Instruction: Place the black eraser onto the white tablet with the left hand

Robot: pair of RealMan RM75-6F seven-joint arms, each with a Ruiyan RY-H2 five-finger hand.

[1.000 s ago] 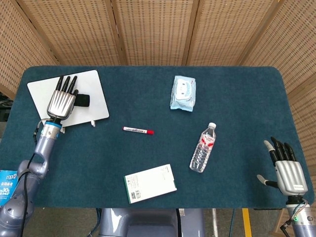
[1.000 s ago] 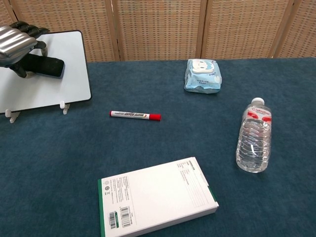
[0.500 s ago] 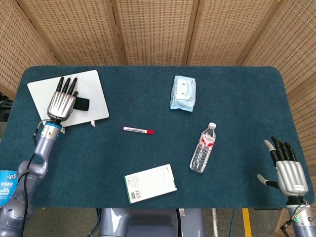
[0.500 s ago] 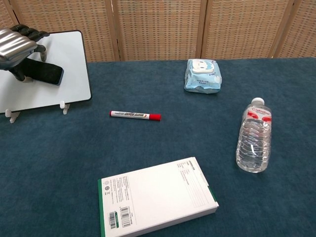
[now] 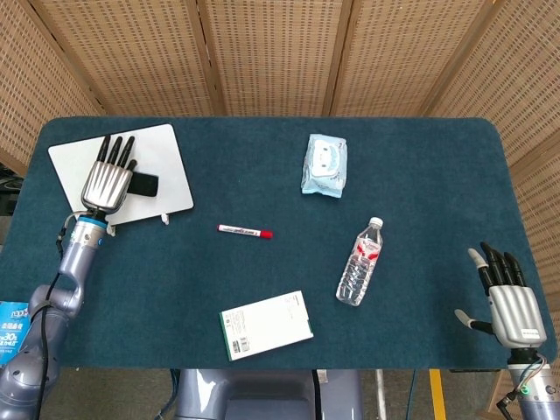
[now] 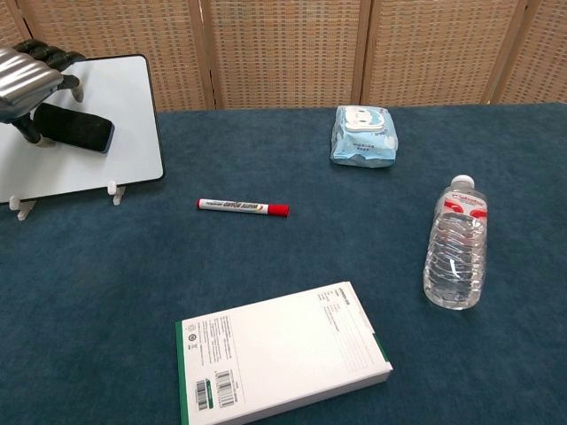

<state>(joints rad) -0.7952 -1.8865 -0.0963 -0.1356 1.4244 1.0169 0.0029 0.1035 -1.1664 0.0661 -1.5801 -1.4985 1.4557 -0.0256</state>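
The black eraser (image 5: 145,185) (image 6: 75,130) lies flat on the white tablet (image 5: 171,157) (image 6: 115,97) at the table's far left. My left hand (image 5: 107,179) (image 6: 27,73) hovers over the tablet just left of the eraser. Its fingers are stretched out, and its thumb sits beside the eraser's left end without gripping it. My right hand (image 5: 507,302) hangs at the table's front right edge, fingers spread and holding nothing; the chest view does not show it.
A red-capped marker (image 5: 245,231) (image 6: 242,207) lies mid-table. A wipes pack (image 5: 325,164) (image 6: 364,135) sits at the back. A water bottle (image 5: 360,262) (image 6: 456,252) lies on the right, and a white box (image 5: 266,325) (image 6: 282,357) is at the front.
The left hand let go of the eraser on the tablet and drew slightly left. The right hand has not moved.
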